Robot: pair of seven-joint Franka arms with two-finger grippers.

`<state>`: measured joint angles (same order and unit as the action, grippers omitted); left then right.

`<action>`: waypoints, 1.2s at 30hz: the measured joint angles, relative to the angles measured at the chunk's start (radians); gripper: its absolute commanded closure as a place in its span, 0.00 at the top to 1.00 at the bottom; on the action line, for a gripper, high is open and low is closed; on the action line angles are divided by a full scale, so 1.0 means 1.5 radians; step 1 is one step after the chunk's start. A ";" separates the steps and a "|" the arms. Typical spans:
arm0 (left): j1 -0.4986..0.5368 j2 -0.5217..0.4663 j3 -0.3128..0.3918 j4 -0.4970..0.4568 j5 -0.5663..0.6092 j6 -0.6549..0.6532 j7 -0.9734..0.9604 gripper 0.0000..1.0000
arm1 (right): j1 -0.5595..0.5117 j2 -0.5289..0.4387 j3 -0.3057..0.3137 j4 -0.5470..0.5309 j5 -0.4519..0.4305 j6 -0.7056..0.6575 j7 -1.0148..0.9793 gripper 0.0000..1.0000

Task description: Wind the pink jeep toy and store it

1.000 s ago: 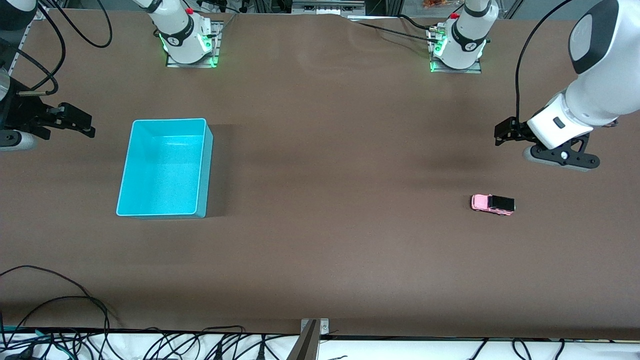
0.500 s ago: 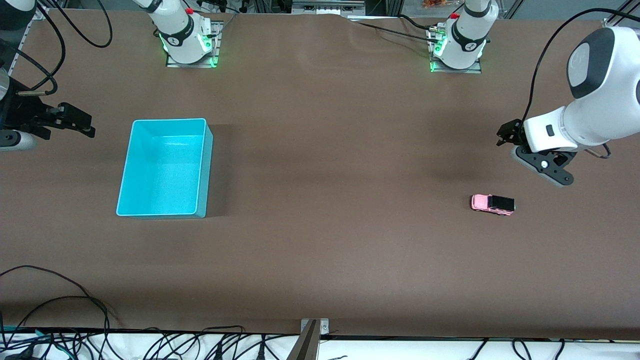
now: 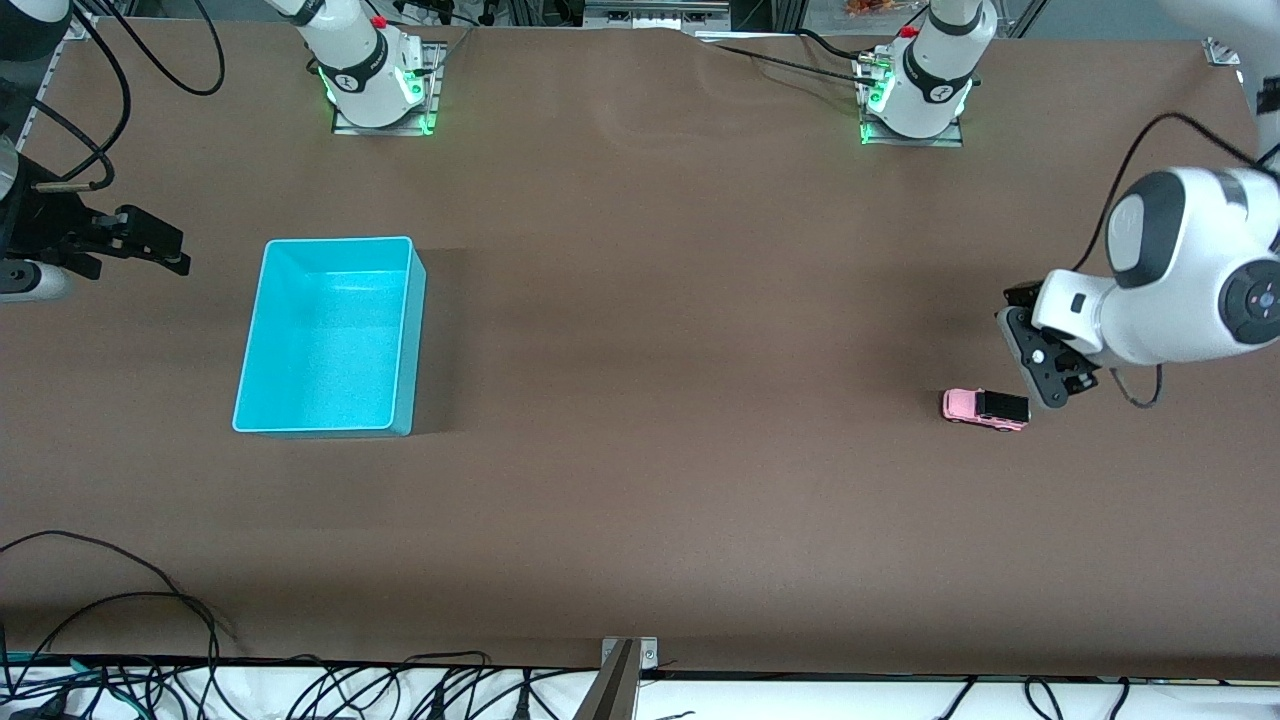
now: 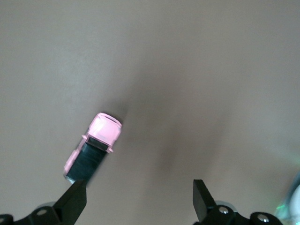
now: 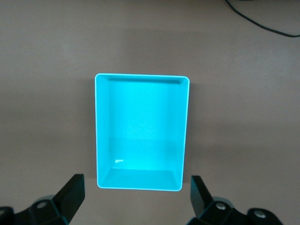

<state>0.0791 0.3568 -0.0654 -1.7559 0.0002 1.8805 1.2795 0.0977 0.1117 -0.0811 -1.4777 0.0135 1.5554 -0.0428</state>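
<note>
The pink jeep toy [image 3: 985,408] stands on the brown table toward the left arm's end, pale pink with a black roof. In the left wrist view the jeep [image 4: 93,147] lies just off one fingertip [image 4: 75,199]. My left gripper [image 3: 1050,385] hangs open and empty well above the table beside the jeep, not around it; it also shows in the left wrist view [image 4: 138,199]. The turquoise bin [image 3: 330,335] stands empty toward the right arm's end. My right gripper [image 3: 150,245] waits open and empty beside the bin; in its wrist view the gripper [image 5: 136,194] faces the bin [image 5: 140,131].
The two arm bases [image 3: 375,75] [image 3: 915,85] stand along the table's edge farthest from the front camera. Black cables [image 3: 120,600] lie at the edge nearest that camera, toward the right arm's end. A metal bracket [image 3: 625,660] sits at that edge's middle.
My left arm has swung round and come down, bringing its gripper close beside the jeep. The jeep, the bin and my right arm have not moved.
</note>
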 measured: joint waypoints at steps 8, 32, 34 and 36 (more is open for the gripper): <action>0.013 0.070 0.000 -0.027 0.002 0.145 0.166 1.00 | 0.000 0.000 0.000 0.000 0.000 0.000 0.000 1.00; 0.015 0.086 -0.001 -0.136 0.115 0.374 0.244 1.00 | 0.000 0.000 0.000 0.000 0.001 0.000 0.000 1.00; 0.018 0.093 -0.001 -0.141 0.117 0.392 0.248 1.00 | 0.000 0.000 0.000 0.000 0.001 0.000 0.000 1.00; 0.021 0.100 0.000 -0.145 0.117 0.406 0.253 1.00 | -0.001 0.000 0.000 0.000 0.001 0.000 0.000 1.00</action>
<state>0.1105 0.5061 -0.0655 -1.9736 0.1754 2.4898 1.6597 0.0970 0.1117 -0.0817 -1.4776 0.0146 1.5550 -0.0428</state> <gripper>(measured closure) 0.000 0.000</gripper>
